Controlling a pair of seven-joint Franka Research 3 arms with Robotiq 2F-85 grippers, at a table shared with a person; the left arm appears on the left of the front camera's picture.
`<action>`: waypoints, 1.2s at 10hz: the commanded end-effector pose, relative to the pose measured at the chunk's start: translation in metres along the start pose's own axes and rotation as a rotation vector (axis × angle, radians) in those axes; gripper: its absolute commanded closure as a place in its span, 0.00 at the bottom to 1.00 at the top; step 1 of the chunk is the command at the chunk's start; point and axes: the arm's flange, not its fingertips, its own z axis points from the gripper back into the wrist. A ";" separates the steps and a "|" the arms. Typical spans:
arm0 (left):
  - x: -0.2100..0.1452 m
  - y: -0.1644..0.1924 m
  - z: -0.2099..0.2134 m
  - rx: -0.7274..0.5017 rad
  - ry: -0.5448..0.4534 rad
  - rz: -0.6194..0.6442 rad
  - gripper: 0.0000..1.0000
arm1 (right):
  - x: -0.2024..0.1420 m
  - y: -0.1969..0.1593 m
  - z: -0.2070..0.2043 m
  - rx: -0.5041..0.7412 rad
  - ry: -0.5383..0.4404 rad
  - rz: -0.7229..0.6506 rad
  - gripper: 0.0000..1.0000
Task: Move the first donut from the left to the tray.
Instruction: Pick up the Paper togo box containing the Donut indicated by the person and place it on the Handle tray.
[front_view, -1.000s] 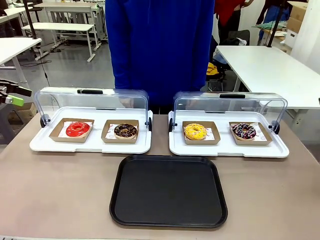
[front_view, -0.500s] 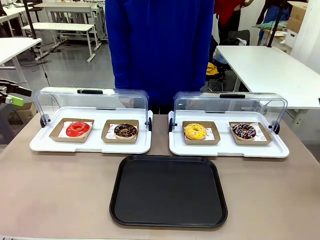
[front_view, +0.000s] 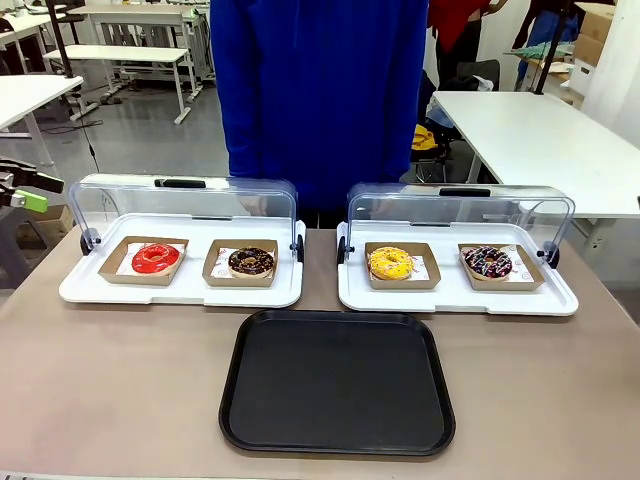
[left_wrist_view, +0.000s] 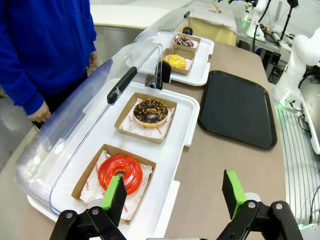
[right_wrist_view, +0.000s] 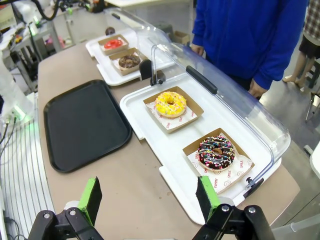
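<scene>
red donut (left_wrist_view: 122, 170) lies flat, hole up, in its dish (left_wrist_view: 85, 182), just past the left gripper (left_wrist_view: 173, 186), half behind one of its wide-apart fingers. right gripper (right_wrist_view: 149, 194) fingers are spread too.

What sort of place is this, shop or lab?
Probably a robotics lab staged as a bakery counter, not a real shop: donuts sit in lidded white display trays on a plain table, with bare white workbenches on open floor behind.
</scene>
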 end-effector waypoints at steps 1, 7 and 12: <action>0.000 -0.002 0.000 -0.003 -0.012 -0.004 0.00 | 0.002 -0.004 0.000 -0.001 -0.030 0.026 0.00; 0.000 -0.002 0.000 -0.003 -0.012 -0.004 0.00 | 0.002 -0.004 0.000 -0.001 -0.030 0.026 0.00; 0.000 -0.002 0.000 -0.003 -0.012 -0.004 0.00 | 0.002 -0.004 0.000 -0.001 -0.030 0.026 0.00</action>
